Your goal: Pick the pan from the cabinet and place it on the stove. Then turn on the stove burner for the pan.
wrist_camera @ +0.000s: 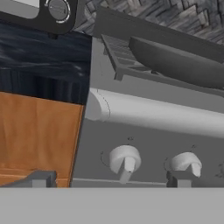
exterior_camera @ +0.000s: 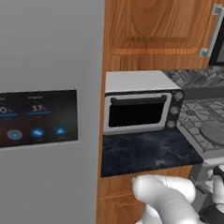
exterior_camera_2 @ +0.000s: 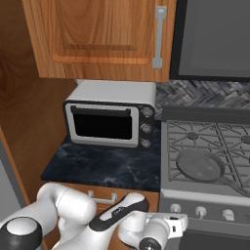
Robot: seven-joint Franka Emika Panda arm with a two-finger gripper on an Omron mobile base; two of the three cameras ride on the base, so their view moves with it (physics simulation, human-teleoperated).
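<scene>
Pan [exterior_camera_2: 200, 166]: dark grey, shallow, round; sits on the front left grate of the stove [exterior_camera_2: 195, 197]. Its thin handle runs toward the right edge of the right base view. In the hand view the pan [wrist_camera: 179, 65] shows as a dark curved wall above the grate bars.

Stove: grey steel, grey grates, round silver knobs along the front. Two knobs face the hand camera, the left knob [wrist_camera: 124, 159] and the right knob [wrist_camera: 186, 165].

Cabinet [exterior_camera_2: 102, 39]: brown wood, door shut, silver bar handle [exterior_camera_2: 158, 36].

Gripper [wrist_camera: 109, 179]: low before the stove front, fingers spread wide, nothing between them; the tips are hard to make out, probably the grey blocks at the lower edge.

Toaster oven [exterior_camera_2: 110, 119]: silver, dark glass door, on the dark marbled counter [exterior_camera_2: 107, 168] left of the stove.

Refrigerator [exterior_camera: 44, 105]: steel, with a lit display panel.
</scene>
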